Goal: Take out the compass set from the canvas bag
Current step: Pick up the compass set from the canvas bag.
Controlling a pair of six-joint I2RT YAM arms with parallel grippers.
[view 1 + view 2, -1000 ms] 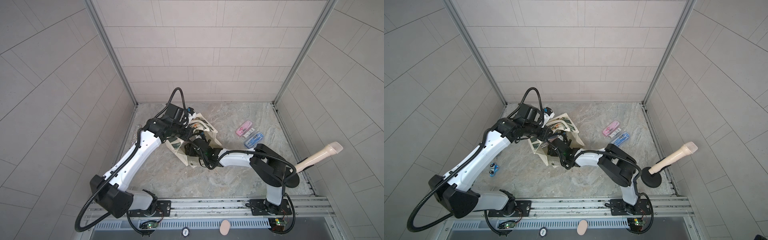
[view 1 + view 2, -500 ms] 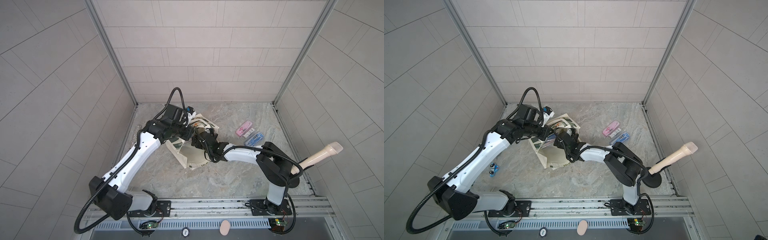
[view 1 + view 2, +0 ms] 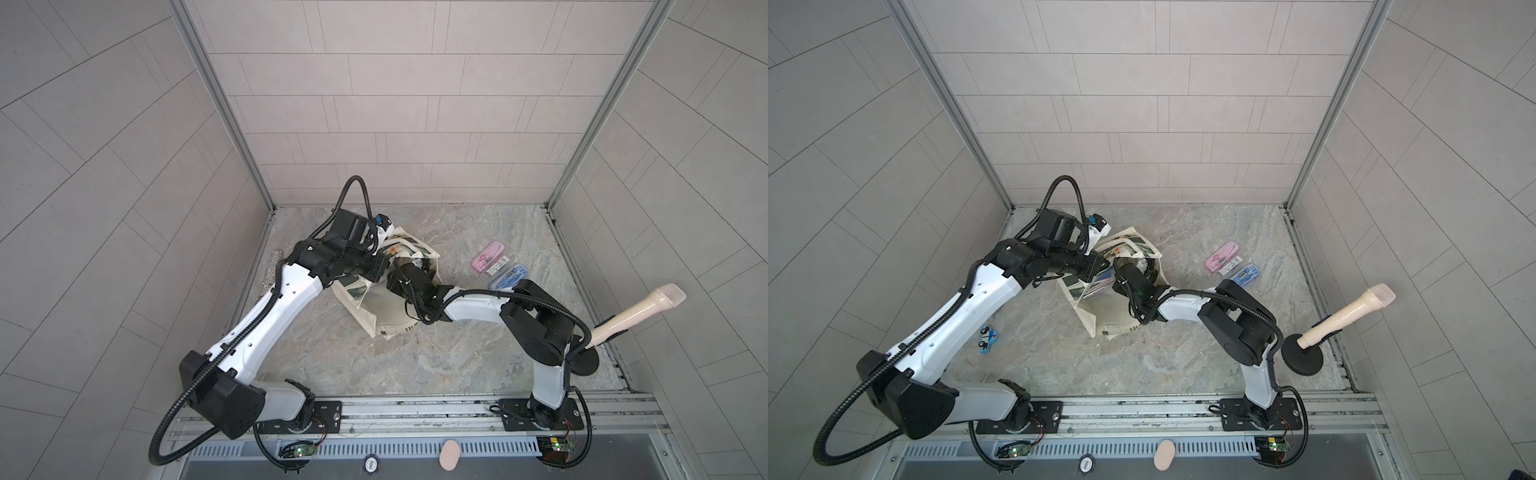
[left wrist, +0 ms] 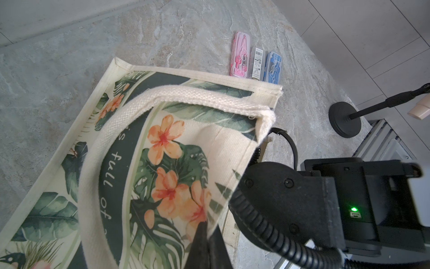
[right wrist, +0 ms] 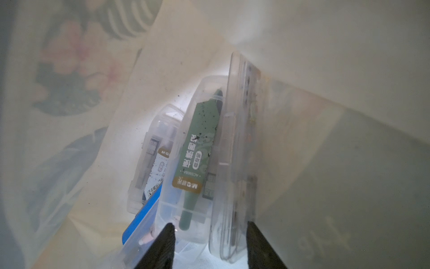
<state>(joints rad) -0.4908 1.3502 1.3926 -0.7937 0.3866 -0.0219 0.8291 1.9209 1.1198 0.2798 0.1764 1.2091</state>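
Note:
The canvas bag (image 3: 386, 309) (image 3: 1106, 309) lies mid-table in both top views, leaf print up. My left gripper (image 4: 207, 233) is shut on the bag's printed upper edge (image 4: 223, 186) and holds the mouth lifted. My right gripper (image 5: 210, 229) is inside the bag, hidden by fabric in both top views. Between its fingers lie a clear compass set case with a green insert (image 5: 195, 158) and a second clear case standing on edge (image 5: 237, 151). One finger (image 5: 166, 240) rests on the green case's corner, the other (image 5: 254, 240) against the clear case.
More cases lie deeper in the bag (image 5: 156, 149), one with a blue edge (image 5: 144, 209). Pink (image 3: 489, 259) and blue (image 3: 509, 277) cases sit on the table to the right. A microphone on a black stand (image 3: 636, 311) stands far right; a toy car (image 3: 987, 338) lies left.
My right gripper has pushed farther into the bag toward the back, and its jaws have narrowed around the cases. The left gripper keeps its hold on the bag's edge.

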